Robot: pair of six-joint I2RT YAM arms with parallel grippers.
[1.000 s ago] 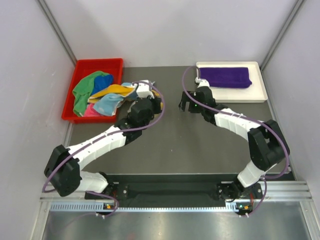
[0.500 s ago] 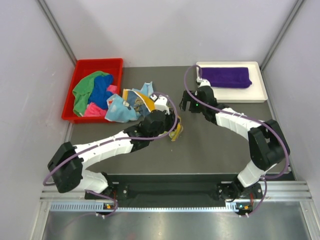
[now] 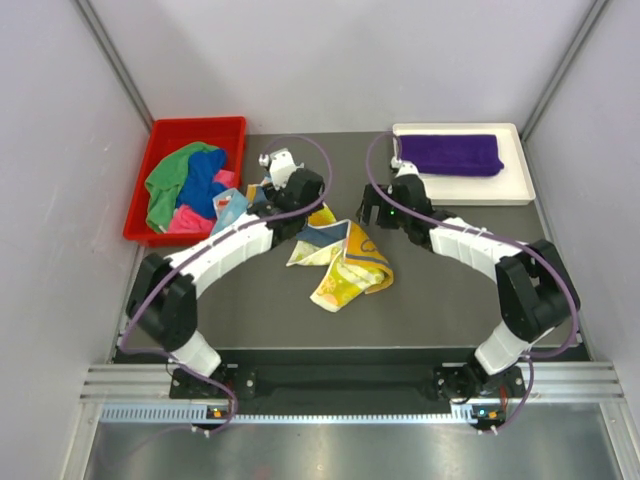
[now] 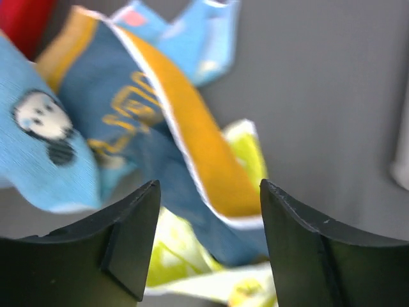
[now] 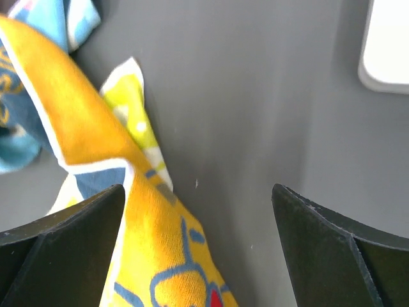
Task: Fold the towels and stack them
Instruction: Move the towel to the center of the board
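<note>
A crumpled heap of towels (image 3: 340, 255) lies mid-table: a teal, orange and white lettered one (image 4: 192, 128) over a pale yellow printed one (image 4: 172, 246). A light blue towel (image 3: 232, 208) trails from the heap toward the bin. My left gripper (image 3: 300, 205) hovers above the heap's far end, open (image 4: 209, 185), holding nothing. My right gripper (image 3: 373, 212) stands open (image 5: 198, 188) just right of the heap, above the orange cloth (image 5: 160, 243) and bare table. A folded purple towel (image 3: 455, 153) lies in the white tray (image 3: 520, 185).
The red bin (image 3: 150, 160) at the back left holds green, blue and pink cloths (image 3: 185, 185). The white tray's corner (image 5: 390, 51) shows in the right wrist view. Grey walls close in both sides and the back.
My left gripper dragged towels out of the bin to mid-table, opened and let them drop, then drew back toward the bin. The right arm stayed put.
</note>
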